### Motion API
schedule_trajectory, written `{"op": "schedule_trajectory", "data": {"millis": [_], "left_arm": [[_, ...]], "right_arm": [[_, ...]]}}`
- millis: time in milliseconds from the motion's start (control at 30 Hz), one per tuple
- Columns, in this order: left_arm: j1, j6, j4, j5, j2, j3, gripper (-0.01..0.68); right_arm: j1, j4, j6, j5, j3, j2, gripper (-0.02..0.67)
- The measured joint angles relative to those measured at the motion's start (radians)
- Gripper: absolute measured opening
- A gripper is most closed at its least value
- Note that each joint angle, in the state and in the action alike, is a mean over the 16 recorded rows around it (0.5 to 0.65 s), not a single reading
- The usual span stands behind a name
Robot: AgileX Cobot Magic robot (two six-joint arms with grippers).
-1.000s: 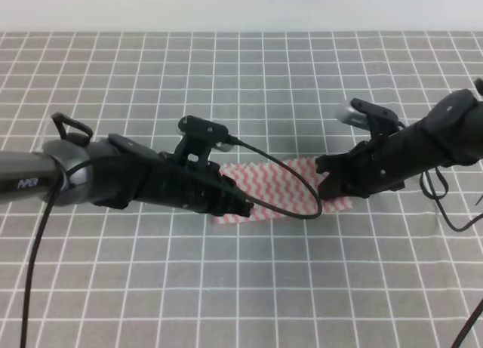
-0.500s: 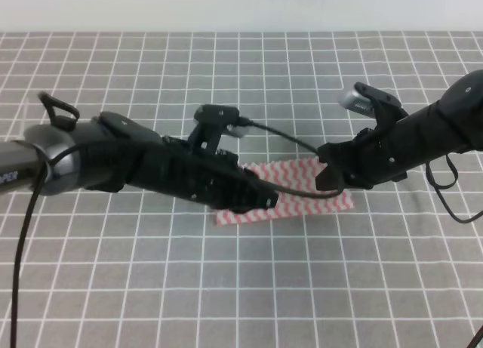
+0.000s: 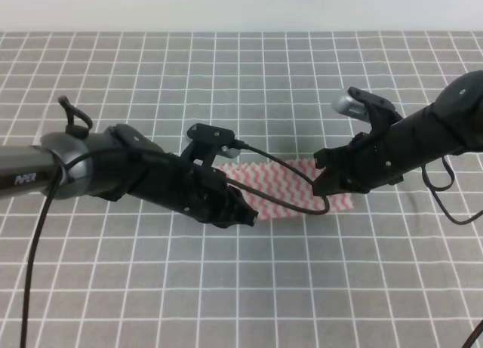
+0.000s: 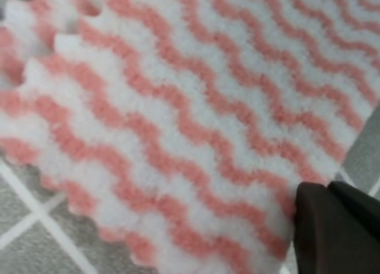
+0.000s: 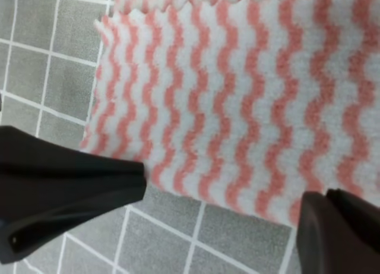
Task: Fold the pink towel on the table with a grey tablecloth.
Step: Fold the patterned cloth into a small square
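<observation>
The pink towel [image 3: 290, 185] lies as a folded strip on the table with a grey tablecloth [image 3: 241, 76]. My left gripper [image 3: 245, 214] is low at the strip's left end. In the left wrist view the pink towel [image 4: 196, 107] fills the frame, two layers show at its left, and only one dark finger [image 4: 332, 232] is seen, at its edge. My right gripper [image 3: 323, 183] is at the strip's right end. The right wrist view shows my right gripper [image 5: 222, 194] open, fingers [image 5: 65, 208] wide apart over the near edge of the towel [image 5: 237, 95].
A black cable [image 3: 302, 180] from the left arm loops across the towel. The white-gridded grey cloth [image 5: 53, 66] spreads on all sides. A pale wall [image 3: 241, 8] borders the far edge of the table.
My left gripper reached right over the towel, then drew back left and lower. My right gripper rose a little and came back down. The towel stayed in place.
</observation>
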Motion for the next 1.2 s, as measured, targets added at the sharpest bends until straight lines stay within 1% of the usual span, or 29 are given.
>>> {"op": "schedule_trajectory", "data": {"millis": [467, 867, 1200], "left_arm": [[0.008, -0.041, 0.078, 0.043, -0.032, -0.017, -0.004], [0.018, -0.122, 0.182, -0.017, -0.007, -0.019, -0.004], [0.022, -0.140, 0.198, -0.006, -0.006, -0.041, -0.004]], "right_arm": [[0.000, -0.004, 0.001, -0.002, 0.000, 0.000, -0.015], [0.000, -0.004, 0.002, -0.002, 0.000, 0.000, -0.015], [0.000, -0.005, 0.001, -0.005, 0.000, 0.000, -0.015]]}}
